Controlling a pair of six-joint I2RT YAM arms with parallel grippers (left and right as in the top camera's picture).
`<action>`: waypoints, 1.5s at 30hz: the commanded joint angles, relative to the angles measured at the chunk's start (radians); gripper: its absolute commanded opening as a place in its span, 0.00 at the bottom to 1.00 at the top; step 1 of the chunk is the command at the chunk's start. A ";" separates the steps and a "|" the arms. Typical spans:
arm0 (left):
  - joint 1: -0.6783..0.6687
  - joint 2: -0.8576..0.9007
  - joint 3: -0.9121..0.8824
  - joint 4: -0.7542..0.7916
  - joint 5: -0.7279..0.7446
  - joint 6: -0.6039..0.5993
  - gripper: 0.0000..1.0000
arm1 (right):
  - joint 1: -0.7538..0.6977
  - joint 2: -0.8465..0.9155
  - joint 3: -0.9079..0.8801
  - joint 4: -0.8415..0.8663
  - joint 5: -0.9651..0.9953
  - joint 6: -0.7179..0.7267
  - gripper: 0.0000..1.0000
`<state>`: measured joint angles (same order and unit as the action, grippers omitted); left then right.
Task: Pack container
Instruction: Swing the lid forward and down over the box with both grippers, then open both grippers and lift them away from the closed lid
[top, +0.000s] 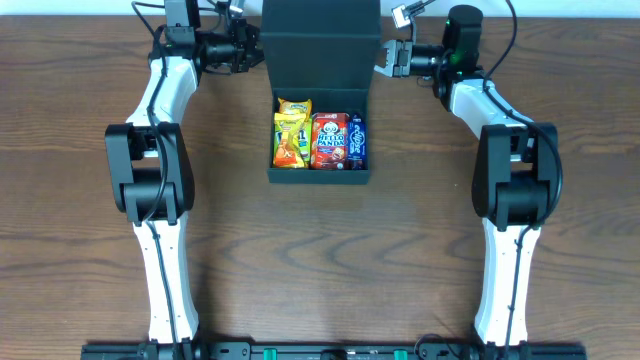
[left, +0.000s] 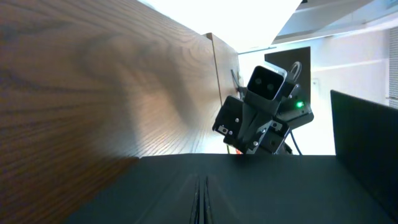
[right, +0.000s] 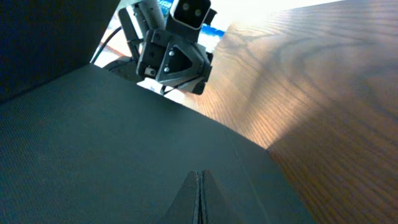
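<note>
The dark teal-black container (top: 318, 177) stands open at the middle of the table, its flap lid (top: 320, 45) raised at the far side. Inside lie a yellow packet (top: 290, 135), a red Hello Panda packet (top: 329, 140) and a blue packet (top: 356, 140). My left gripper (top: 250, 52) is at the lid's left edge and my right gripper (top: 390, 56) at its right edge. Both are shut, with nothing between the fingers. In the left wrist view the shut fingers (left: 202, 202) lie against the dark lid (left: 155, 186). The right wrist view shows the same: fingers (right: 199, 199), lid (right: 93, 143).
The brown wooden table (top: 90, 200) spreads round the box. Each wrist view shows the other arm's gripper across the lid, the right one (left: 261, 118) and the left one (right: 177, 53). The arm bases sit at the near edge.
</note>
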<state>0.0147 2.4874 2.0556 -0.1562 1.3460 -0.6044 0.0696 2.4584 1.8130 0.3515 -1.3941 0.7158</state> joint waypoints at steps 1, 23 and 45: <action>-0.002 -0.019 0.024 -0.002 0.029 0.018 0.06 | 0.014 0.004 0.021 -0.004 -0.069 0.006 0.02; -0.001 -0.019 0.024 -0.005 -0.167 0.016 0.06 | -0.003 0.004 0.021 -0.003 0.217 0.074 0.02; -0.032 -0.155 0.024 -0.345 -0.721 0.351 0.06 | -0.005 -0.021 0.021 -0.064 0.667 -0.203 0.02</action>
<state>0.0143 2.4550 2.0563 -0.4702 0.7464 -0.4122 0.0677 2.4584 1.8137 0.2882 -0.7452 0.6037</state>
